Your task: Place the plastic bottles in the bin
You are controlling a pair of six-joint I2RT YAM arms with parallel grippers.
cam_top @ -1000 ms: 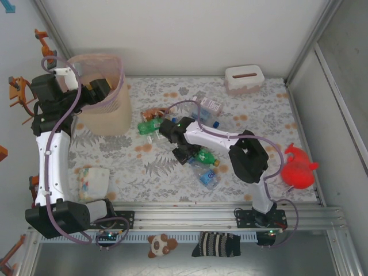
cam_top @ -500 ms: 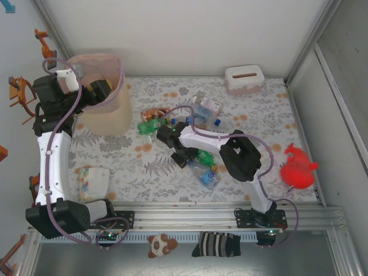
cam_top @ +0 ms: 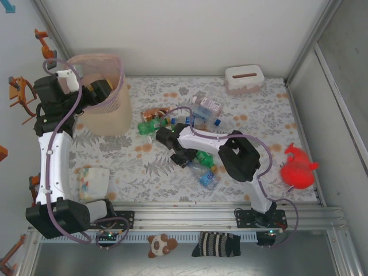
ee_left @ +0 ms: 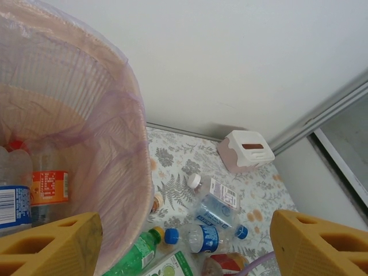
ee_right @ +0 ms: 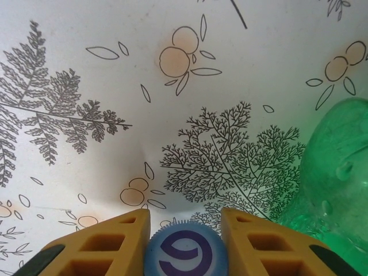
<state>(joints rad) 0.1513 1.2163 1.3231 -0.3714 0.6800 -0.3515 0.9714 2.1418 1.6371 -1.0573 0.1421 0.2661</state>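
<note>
Your right gripper is pinched onto a blue cap, with a green bottle just beside it. Your left gripper hangs spread wide at the bin rim, and a few bottles are inside. The loose pile sits mid-table, with bare cloth between it and the bin.

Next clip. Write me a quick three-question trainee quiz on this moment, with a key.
1. True or false: the right gripper is shut on a blue bottle cap.
2. The left gripper, by the bin, is: A open and empty; B shut on a bottle; C shut on a sock.
3. What already lies inside the bin?
Key: 1 true. 2 A. 3 Bottles, one orange-labelled.
</note>
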